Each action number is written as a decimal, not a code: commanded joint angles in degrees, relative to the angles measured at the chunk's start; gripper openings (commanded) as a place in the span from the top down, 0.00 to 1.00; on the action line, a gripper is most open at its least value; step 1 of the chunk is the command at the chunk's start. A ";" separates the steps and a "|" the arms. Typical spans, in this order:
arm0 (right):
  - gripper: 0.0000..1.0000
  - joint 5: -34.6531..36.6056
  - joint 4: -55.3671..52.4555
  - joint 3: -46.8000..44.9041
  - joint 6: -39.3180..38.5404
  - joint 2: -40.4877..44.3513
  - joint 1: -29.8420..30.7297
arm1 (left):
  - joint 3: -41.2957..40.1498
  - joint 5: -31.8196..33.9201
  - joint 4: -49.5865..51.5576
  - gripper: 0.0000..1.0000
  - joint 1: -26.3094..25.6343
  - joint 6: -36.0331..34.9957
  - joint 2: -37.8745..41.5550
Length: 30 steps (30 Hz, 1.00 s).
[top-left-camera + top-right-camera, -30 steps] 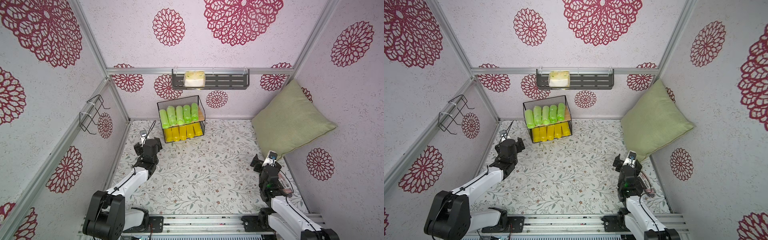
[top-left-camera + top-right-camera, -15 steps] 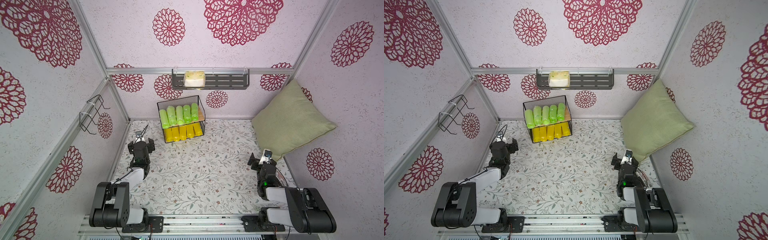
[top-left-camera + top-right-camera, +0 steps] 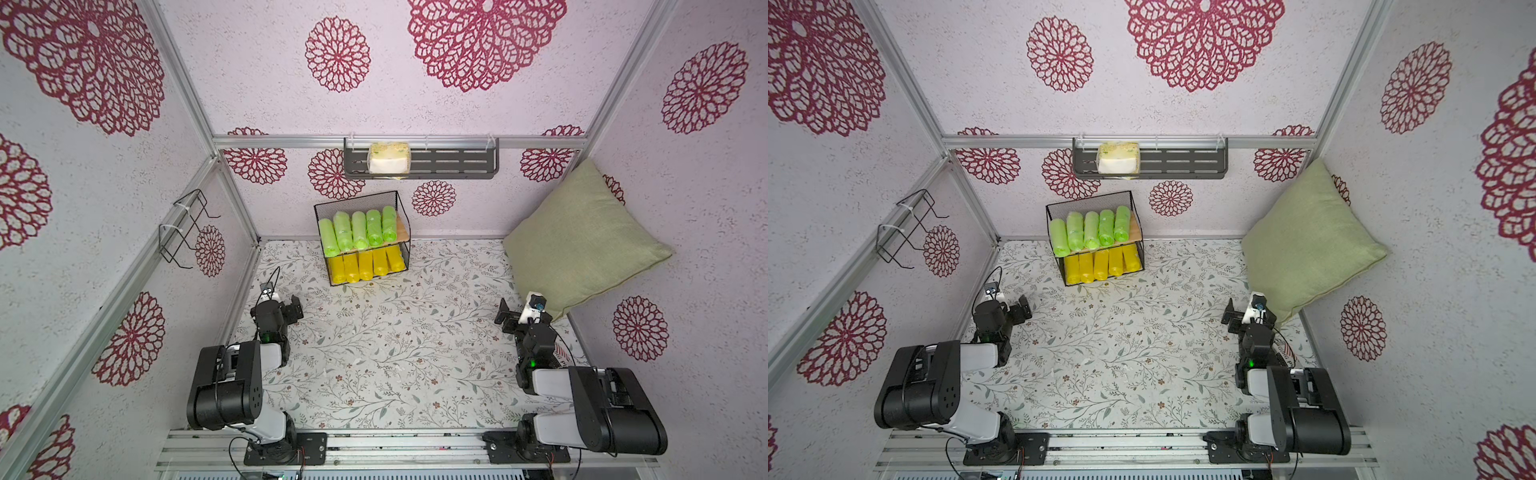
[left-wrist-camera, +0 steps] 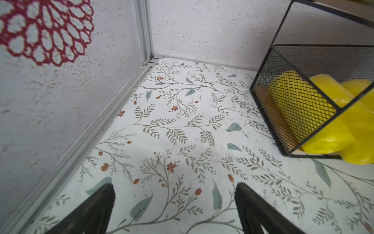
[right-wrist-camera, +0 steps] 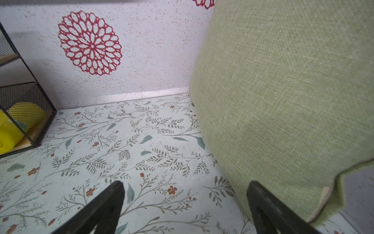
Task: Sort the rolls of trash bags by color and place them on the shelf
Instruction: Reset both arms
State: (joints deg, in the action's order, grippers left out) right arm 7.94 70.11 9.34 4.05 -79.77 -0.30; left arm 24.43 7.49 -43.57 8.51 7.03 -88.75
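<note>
The shelf (image 3: 358, 202) (image 3: 1091, 203), a small black wire rack, stands at the back of the floral table. Several light green rolls of trash bags (image 3: 358, 228) (image 3: 1090, 231) lie side by side on its upper board. Several yellow rolls (image 3: 366, 266) (image 3: 1100, 266) fill the lower board. My left gripper (image 3: 291, 309) (image 4: 175, 186) hangs open and empty over the table's left side, short of the shelf (image 4: 303, 60) with its yellow rolls (image 4: 323, 125). My right gripper (image 3: 508, 318) (image 5: 186, 184) is open and empty at the right, beside the pillow.
A green pillow (image 3: 582, 241) (image 5: 283, 91) leans in the back right corner, close to my right fingers. A dark slotted wall rack (image 3: 449, 163) holds a tissue pack (image 3: 388, 158). A bare wire hanger (image 3: 183, 228) sticks out of the left wall.
The left arm has folded back toward the front rail. The left gripper has drawn away from the shelf to the left side. Both grippers have stayed open and empty.
</note>
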 commanded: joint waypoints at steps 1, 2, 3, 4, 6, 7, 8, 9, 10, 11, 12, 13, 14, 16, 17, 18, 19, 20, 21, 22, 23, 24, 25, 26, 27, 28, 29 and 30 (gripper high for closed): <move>0.01 -4.31 11.80 -1.70 -1.02 -4.79 0.13 | 0.01 -3.52 -6.21 0.03 0.10 0.33 -0.17; 0.01 -4.29 15.46 -2.66 -1.28 -6.82 0.29 | 0.06 -3.38 -5.76 0.03 0.10 0.34 -0.07; 0.01 -4.49 20.57 -3.62 -0.96 -9.25 0.27 | 0.18 -3.53 -5.33 0.03 0.10 0.50 0.07; 0.01 -4.62 18.01 -3.63 -1.04 -8.12 0.16 | 0.25 -3.52 -5.28 0.03 0.13 0.49 0.07; 0.01 -5.51 16.46 -2.05 -1.34 -8.68 0.16 | 0.14 -3.01 -5.65 0.03 0.02 0.45 -0.02; 0.01 -5.80 12.48 -0.69 -1.73 -8.18 0.25 | 0.06 -2.82 -5.55 0.03 0.01 0.55 0.05; 0.01 -4.52 8.33 1.31 -2.01 -7.62 0.74 | 0.09 -2.76 -5.54 0.03 0.00 0.57 0.07; 0.01 -2.26 9.27 1.60 -2.81 -8.45 2.13 | 0.16 -2.78 -5.51 0.03 -0.04 0.57 0.07; 0.01 -0.78 7.46 2.04 -3.42 -7.93 2.96 | 0.13 -2.60 -5.60 0.03 -0.03 0.51 -0.02; 0.01 -0.26 8.65 1.94 -3.93 -8.32 3.39 | 0.17 -2.60 -5.50 0.03 0.01 0.60 0.02; 0.01 0.16 8.47 1.74 -4.31 -8.12 3.89 | 0.18 -2.61 -5.56 0.03 -0.09 0.47 -0.01; 0.01 -0.59 9.25 1.44 -4.98 -8.14 4.24 | 0.13 -2.50 -5.55 0.03 -0.08 0.49 0.06; 0.01 -1.86 10.21 1.04 -5.96 -8.34 4.67 | 0.18 -2.52 -5.45 0.03 -0.14 0.61 0.07; 0.01 -3.82 8.94 1.69 -6.65 -8.28 4.56 | 0.18 -2.50 -5.48 0.03 -0.14 0.44 0.07; 0.01 -2.92 9.04 1.50 -6.58 -8.22 4.63 | 0.18 -2.46 -5.57 0.03 -0.15 0.38 -0.02; 0.01 -2.07 9.97 1.07 -6.52 -8.16 4.85 | 0.17 -2.40 -5.65 0.03 -0.12 0.38 -0.02; 0.01 -1.70 10.65 0.68 -6.60 -8.20 5.03 | 0.18 -2.40 -5.64 0.03 -0.13 0.36 -0.02; 0.01 -1.46 11.06 0.49 -6.60 -8.21 5.12 | 0.12 -2.44 -5.65 0.03 -0.19 0.37 -0.02; 0.01 -1.53 10.82 0.51 -6.61 -8.25 5.11 | 0.16 -2.45 -5.57 0.03 -0.25 0.36 -0.02; 0.01 -1.62 10.59 0.69 -6.60 -8.21 5.12 | 0.13 -2.42 -5.60 0.03 -0.20 0.39 -0.02; 0.01 -1.62 10.56 0.76 -6.61 -8.27 5.13 | 0.17 -2.40 -5.63 0.03 -0.24 0.42 -0.02; 0.01 -1.65 10.58 0.70 -6.65 -8.21 5.08 | 0.13 -2.39 -5.56 0.03 -0.23 0.46 -0.02; 0.01 -1.69 10.50 0.78 -6.60 -8.28 5.12 | 0.13 -2.39 -5.56 0.03 -0.18 0.40 -0.02; 0.01 -1.86 10.13 0.97 -6.66 -8.24 5.05 | 0.18 -2.34 -5.56 0.03 -0.24 0.36 -0.02; 0.01 -1.88 9.80 1.11 -6.69 -8.26 5.08 | 0.12 -2.38 -5.56 0.03 -0.24 0.38 -0.02; 0.01 -1.88 9.74 1.16 -6.70 -8.29 5.13 | 0.15 -2.37 -5.54 0.03 -0.23 0.36 -0.02; 0.01 -1.84 9.74 1.20 -6.69 -8.23 5.12 | 0.19 -2.32 -5.51 0.03 -0.21 0.36 -0.06; 0.01 -1.82 9.75 1.20 -6.74 -8.30 5.13 | 0.20 -2.34 -5.51 0.03 -0.24 0.36 -0.10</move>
State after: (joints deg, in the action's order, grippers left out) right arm 5.76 78.54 10.09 -1.61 -88.40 4.56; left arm 24.43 5.23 -47.37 8.51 7.18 -88.75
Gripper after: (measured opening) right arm 0.994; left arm 0.974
